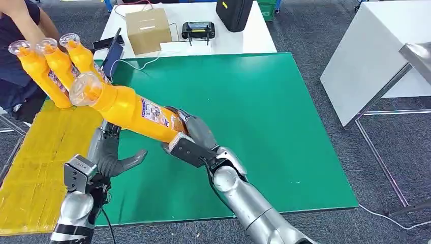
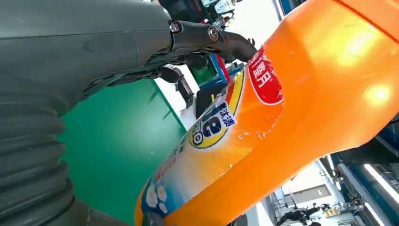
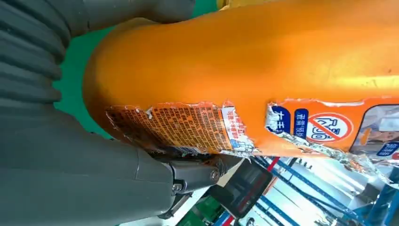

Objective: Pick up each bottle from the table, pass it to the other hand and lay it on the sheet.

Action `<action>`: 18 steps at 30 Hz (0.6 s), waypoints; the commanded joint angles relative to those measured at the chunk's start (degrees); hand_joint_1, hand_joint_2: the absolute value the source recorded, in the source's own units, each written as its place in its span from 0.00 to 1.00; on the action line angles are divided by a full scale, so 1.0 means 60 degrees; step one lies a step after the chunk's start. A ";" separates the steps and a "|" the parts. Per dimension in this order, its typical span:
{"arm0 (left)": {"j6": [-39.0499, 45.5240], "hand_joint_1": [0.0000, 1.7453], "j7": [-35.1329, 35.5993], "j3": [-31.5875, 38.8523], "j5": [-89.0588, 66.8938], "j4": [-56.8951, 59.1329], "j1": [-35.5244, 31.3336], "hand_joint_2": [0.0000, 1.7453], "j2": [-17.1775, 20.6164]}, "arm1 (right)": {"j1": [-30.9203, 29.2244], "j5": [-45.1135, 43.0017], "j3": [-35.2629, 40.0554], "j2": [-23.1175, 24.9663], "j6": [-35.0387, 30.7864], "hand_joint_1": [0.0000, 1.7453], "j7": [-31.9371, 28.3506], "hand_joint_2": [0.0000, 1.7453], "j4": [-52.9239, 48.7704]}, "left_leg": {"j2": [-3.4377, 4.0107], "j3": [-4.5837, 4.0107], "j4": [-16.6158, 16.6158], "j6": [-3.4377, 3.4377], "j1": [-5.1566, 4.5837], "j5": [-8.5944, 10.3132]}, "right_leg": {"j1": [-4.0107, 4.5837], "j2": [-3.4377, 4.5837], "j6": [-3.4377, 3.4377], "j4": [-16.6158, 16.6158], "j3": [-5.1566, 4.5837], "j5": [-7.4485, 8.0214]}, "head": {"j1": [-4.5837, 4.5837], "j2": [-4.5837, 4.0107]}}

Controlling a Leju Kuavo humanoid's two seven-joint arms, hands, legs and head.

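While my right hand [image 1: 190, 137] grips the base of the orange plastic bottle [image 1: 129, 108], my left hand [image 1: 114, 155] spreads empty just beneath it.

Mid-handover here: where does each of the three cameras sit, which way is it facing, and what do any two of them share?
Head view: high on the body, looking forward and down at the green mat; both arms show, right hand gripping the orange bottle, left hand open below it.
Left wrist view: behind the left hand, facing the bottle's label side.
Right wrist view: behind the right hand, against the bottle's base.
All three share the bottle and mat.
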 commanded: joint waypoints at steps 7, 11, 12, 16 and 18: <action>0.0012 0.00 0.0032 -0.0062 -0.0003 0.0183 -0.0159 1.00 -0.0063 | -0.0368 -0.0033 0.0258 -0.0170 0.0044 1.00 0.0021 1.00 0.0533 | -0.0018 0.0022 -0.0004 -0.0005 0.0008 -0.0006 | 0.0002 0.0031 -0.0008 -0.0007 0.0024 -0.0005 | 0.0000 0.0000; 0.0012 0.00 0.0032 -0.0062 -0.0003 0.0183 -0.0159 1.00 -0.0063 | -0.0368 -0.0033 0.0258 -0.0170 0.0044 1.00 0.0021 1.00 0.0533 | -0.0030 0.0040 -0.0003 -0.0007 0.0017 -0.0014 | 0.0006 0.0045 -0.0014 -0.0011 0.0046 -0.0012 | 0.0000 0.0000; 0.0012 0.00 0.0032 -0.0062 -0.0003 0.0183 -0.0159 1.00 -0.0063 | -0.0368 -0.0033 0.0258 -0.0170 0.0044 1.00 0.0021 1.00 0.0533 | -0.0028 0.0035 0.0000 -0.0007 0.0014 -0.0013 | 0.0004 0.0042 -0.0013 -0.0008 0.0041 -0.0012 | 0.0003 0.0000; 0.0012 0.00 0.0032 -0.0062 -0.0003 0.0183 -0.0159 1.00 -0.0063 | -0.0368 -0.0033 0.0258 -0.0170 0.0044 1.00 0.0021 1.00 0.0533 | -0.0026 0.0029 -0.0001 -0.0007 0.0013 -0.0011 | 0.0004 0.0037 -0.0011 -0.0008 0.0034 -0.0009 | 0.0000 0.0000; -0.1753 0.00 0.0948 0.0562 0.2397 0.0457 0.0092 1.00 -0.0136 | -0.0279 0.0535 0.1843 -0.0274 0.2351 1.00 -0.0418 1.00 0.0606 | -0.0033 0.0041 0.0002 -0.0009 0.0017 -0.0018 | 0.0006 0.0047 -0.0015 -0.0008 0.0049 -0.0015 | 0.0000 0.0000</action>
